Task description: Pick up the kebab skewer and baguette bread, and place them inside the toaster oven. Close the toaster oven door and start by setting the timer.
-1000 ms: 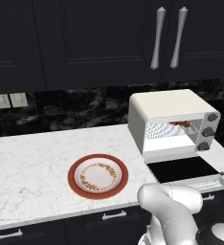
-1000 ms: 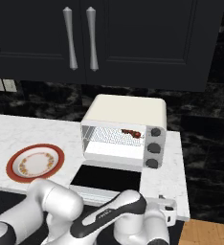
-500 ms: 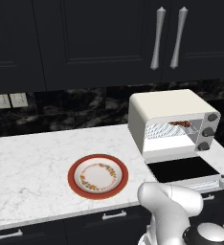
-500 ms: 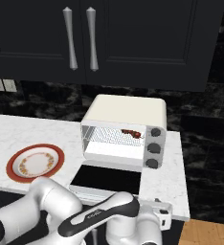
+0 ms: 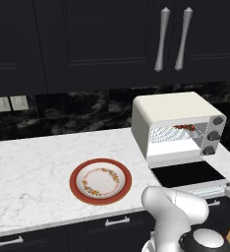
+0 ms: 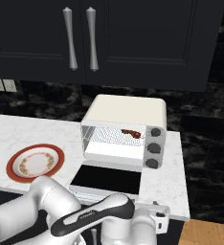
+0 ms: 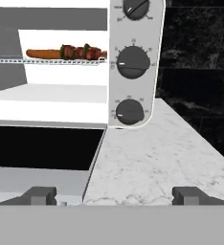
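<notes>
The cream toaster oven (image 5: 178, 123) (image 6: 126, 129) stands on the counter's right end. Its toaster oven door (image 5: 186, 174) (image 6: 106, 179) (image 7: 42, 148) lies folded down flat, dark glass up. On the wire rack inside rest the orange-brown baguette bread (image 7: 41, 53) and the dark red kebab skewer (image 7: 83, 51) (image 6: 130, 133) (image 5: 185, 128), end to end. Three grey knobs run down the oven's right panel, the middle knob (image 7: 132, 62) above the lowest knob (image 7: 129, 111). My gripper (image 7: 115, 196) sits low at the counter's front edge, facing that panel, open with nothing between its fingers.
A red-rimmed floral plate (image 5: 100, 180) (image 6: 36, 161) lies bare on the white marble counter (image 5: 33, 167) left of the oven. Dark cabinets with silver handles (image 5: 172, 39) hang above. Bare marble (image 7: 152, 153) runs right of the oven door to the counter's right edge.
The arm has shifted a little at the counter's front edge. The food, the oven and its lowered door stand as before.
</notes>
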Robot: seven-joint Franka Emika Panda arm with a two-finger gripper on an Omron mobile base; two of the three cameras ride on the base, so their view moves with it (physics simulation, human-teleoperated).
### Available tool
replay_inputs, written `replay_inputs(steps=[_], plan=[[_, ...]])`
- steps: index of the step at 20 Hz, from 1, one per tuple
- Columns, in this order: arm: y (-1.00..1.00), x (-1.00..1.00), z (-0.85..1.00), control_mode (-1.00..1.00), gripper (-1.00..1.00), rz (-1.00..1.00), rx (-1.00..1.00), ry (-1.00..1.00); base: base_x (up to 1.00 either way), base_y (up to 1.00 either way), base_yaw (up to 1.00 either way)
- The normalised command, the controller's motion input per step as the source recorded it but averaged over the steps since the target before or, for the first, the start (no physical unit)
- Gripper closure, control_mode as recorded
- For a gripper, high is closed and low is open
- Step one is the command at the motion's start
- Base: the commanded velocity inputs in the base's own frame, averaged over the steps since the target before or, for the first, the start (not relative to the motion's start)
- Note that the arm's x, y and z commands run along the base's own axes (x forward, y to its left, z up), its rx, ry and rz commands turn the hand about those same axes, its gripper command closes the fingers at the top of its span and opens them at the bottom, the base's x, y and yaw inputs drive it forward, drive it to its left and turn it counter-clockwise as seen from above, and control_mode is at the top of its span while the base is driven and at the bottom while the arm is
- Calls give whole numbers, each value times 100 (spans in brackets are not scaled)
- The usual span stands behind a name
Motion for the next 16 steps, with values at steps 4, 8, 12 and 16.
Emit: replay_inputs(steps=[4,8,12,16], plan=[[0,0,-15,-100,-100,12,0,0,0,0,0],[0,-1,-24,-100,-100,14,-1,1,0,0,0],[0,-29,-22,-100,-100,6,0,2,0,0,0],[16,-19,-21,-100,-100,0,0,3,0,0,0]])
